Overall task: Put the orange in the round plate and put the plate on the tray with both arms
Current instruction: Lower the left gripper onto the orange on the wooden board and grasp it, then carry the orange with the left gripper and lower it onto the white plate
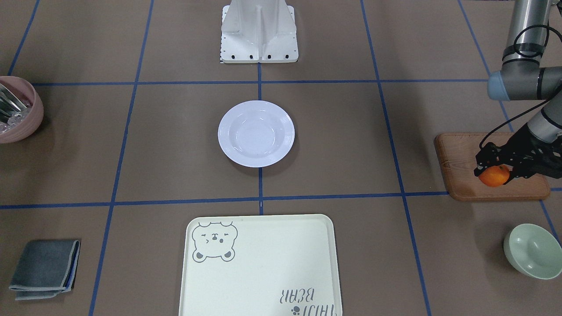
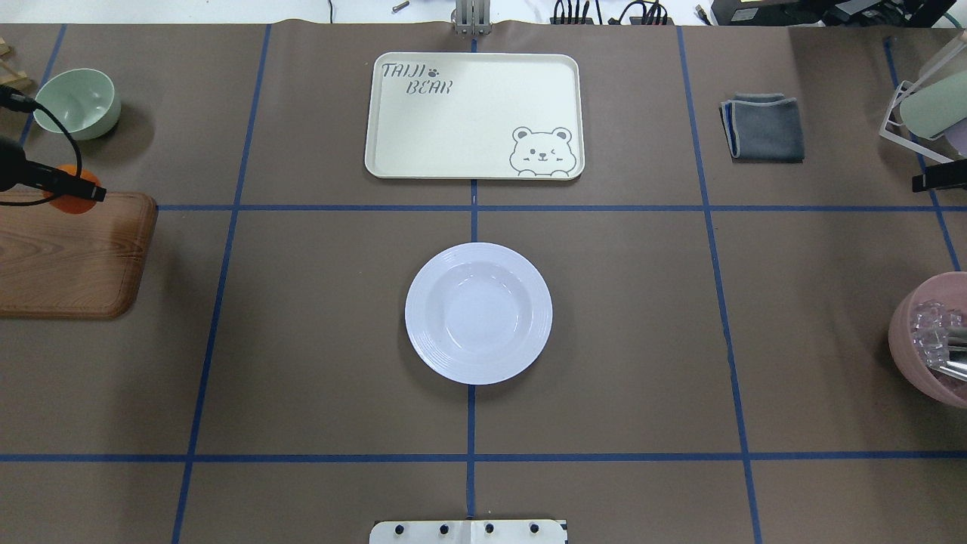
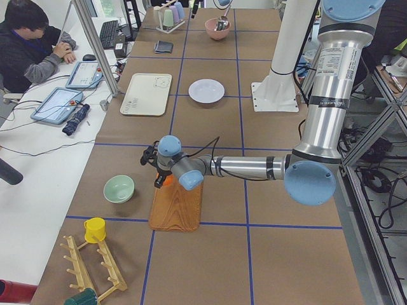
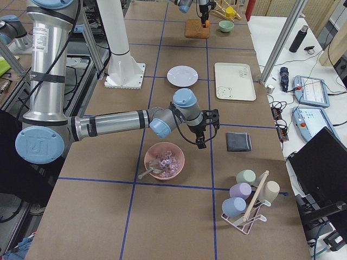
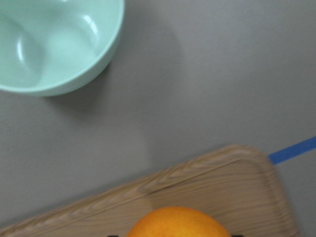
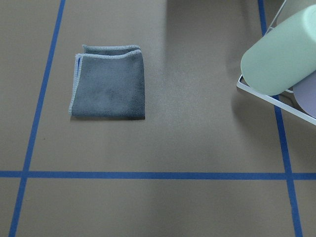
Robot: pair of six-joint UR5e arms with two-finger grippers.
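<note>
Well, the left gripper [image 1: 495,171] is clamped on the small bright-orange citrus fruit [image 1: 494,177] over the brown wooden board [image 1: 456,175]. I would carry it level and let go low over the glossy white round plate [image 1: 256,134], far from the hand and empty. The cream bear tray [image 1: 263,267] and nearby mint-green bowl [image 1: 533,250] hold nothing. Right gripper [image 4: 207,130]: open, empty.

we see small bright orange [image 1: 494,176] pinched betw. left gripper [image 1: 495,171] jaws, glossy white round plate [image 1: 256,133] w/ ridged rim, upright, empty, well apart from jaws, cream bear-print tray [image 1: 263,267] flat, empty, about as far off
</note>
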